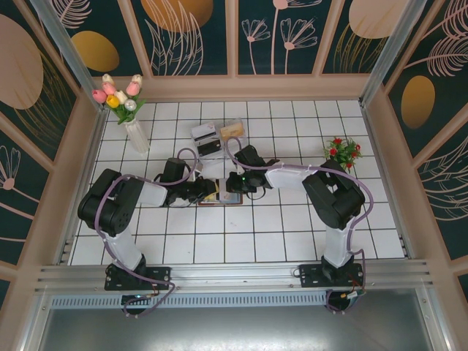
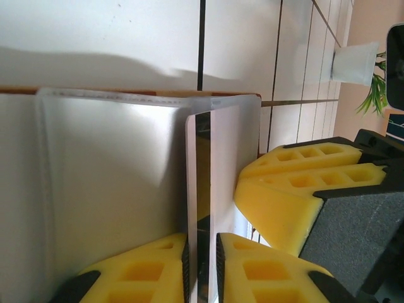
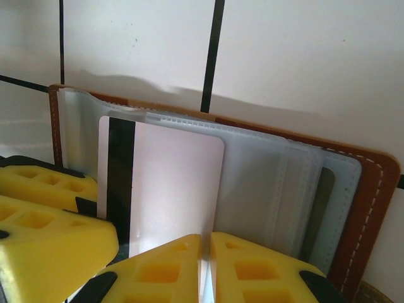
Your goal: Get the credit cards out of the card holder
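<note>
Tiled table (image 1: 278,241), vase (image 1: 136,136), plant (image 1: 342,152), tray (image 1: 216,136) around; right fingers (image 2: 284,189) crowd pinched credit card (image 2: 230,164)

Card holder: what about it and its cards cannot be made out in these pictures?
Top external: card holder mostly covered by left gripper and right gripper; cards too small.
Right wrist: any further cards, blurred behind cloudy sleeves.
Right wrist: whether right gripper pinches the card or a sleeve; its fingers hide it.
</note>
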Robot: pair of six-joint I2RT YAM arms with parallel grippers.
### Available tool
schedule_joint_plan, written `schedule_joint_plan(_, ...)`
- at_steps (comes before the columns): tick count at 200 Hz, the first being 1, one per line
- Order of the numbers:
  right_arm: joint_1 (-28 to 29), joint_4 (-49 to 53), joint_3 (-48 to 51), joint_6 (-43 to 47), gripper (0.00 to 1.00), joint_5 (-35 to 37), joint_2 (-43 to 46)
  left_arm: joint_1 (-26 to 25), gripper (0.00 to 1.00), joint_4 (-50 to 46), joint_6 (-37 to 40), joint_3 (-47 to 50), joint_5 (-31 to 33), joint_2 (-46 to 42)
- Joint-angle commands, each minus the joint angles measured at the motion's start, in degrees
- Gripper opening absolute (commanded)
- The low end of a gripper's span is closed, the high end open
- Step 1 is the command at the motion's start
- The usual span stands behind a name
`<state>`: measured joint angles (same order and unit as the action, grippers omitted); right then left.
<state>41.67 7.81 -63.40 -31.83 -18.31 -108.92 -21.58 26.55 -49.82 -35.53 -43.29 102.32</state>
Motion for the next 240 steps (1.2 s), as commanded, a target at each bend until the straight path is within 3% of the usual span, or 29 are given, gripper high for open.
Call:
schedule_joint_plan(1,0.01,1.97,1.08,0.22,0.15,-0.86,-2.54,0.40,0.15,-0.44,0.59,-1.71,-0.50,1.11)
schedule_joint_plan(38,-0.33,2.04,1.58,-1.01,0.15,0.32,-1.67,0.40,0.03,-9.67,5.15,-3.23,3.70,-0.90)
schedule_joint_plan(100,-1.24,1.87,2.36,-1.73,0.16,0.94,-0.39,0.40,0.01,-29.68,14.96,-5.49,15.97,-11.25)
schedule_joint_plan(163,-1.33,-2.58,-1.84,-2.18,0.20,-2.30,5.52,0.35,0.00,-42.96,22.38,-12.36,23.75,-21.13)
schedule_joint_plan(196,-2.18,-5.42,-3.49,-3.03,0.34,-2.16,10.37,0.34,0.00,-48.31,27.20,-19.79,29.21,-22.63)
schedule_joint_plan(240,-5.93,-7.95,-0.16,-3.13,0.64,-1.34,16.74,0.40,0.00,-52.40,37.10,-32.70,38.29,-19.30)
